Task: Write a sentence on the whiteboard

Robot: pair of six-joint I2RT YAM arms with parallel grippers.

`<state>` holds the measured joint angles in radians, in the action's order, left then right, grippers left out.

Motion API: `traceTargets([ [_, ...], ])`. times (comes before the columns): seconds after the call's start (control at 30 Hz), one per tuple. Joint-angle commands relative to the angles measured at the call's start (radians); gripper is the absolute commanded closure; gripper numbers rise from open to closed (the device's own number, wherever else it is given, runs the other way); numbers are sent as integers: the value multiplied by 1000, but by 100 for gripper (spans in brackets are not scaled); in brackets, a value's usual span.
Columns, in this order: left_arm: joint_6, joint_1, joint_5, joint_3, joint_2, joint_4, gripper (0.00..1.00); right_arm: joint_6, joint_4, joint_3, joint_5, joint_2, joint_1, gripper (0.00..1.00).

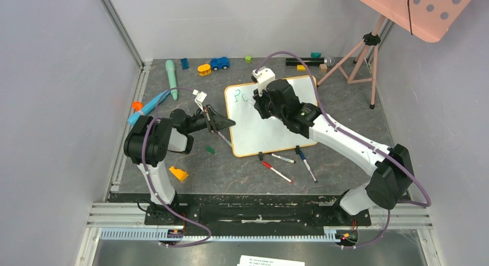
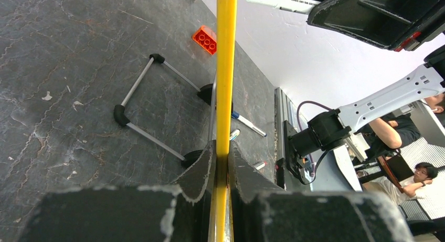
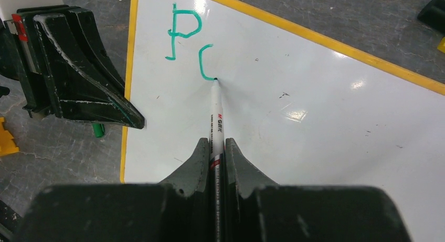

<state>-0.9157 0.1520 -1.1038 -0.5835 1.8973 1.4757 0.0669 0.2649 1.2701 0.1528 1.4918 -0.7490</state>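
Marker [image 3: 215,113] is pinched by the right gripper [image 3: 216,144], tip on the sentence [image 3: 175,37], upper left — light pressure is advised; the whiteboard [image 3: 315,121] edge is clamped by the left gripper [image 2: 221,146].

The top camera looks steeply down from behind the arm bases over the whole table [image 1: 230,173]. The left wrist view sights closely along the whiteboard [image 2: 225,69] edge. The right wrist view peers down the marker [image 3: 216,116] onto its face. All three share that whiteboard.
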Motion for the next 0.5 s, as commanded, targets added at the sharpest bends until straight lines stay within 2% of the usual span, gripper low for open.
traceTargets([
  [0.0,20,-2,-12,-8,-32,81,98,6,-5,51,61,3,3,100],
  [0.47,20,-3,-17,-12,-32,81,98,-5,-9,121,37,52,2,100],
])
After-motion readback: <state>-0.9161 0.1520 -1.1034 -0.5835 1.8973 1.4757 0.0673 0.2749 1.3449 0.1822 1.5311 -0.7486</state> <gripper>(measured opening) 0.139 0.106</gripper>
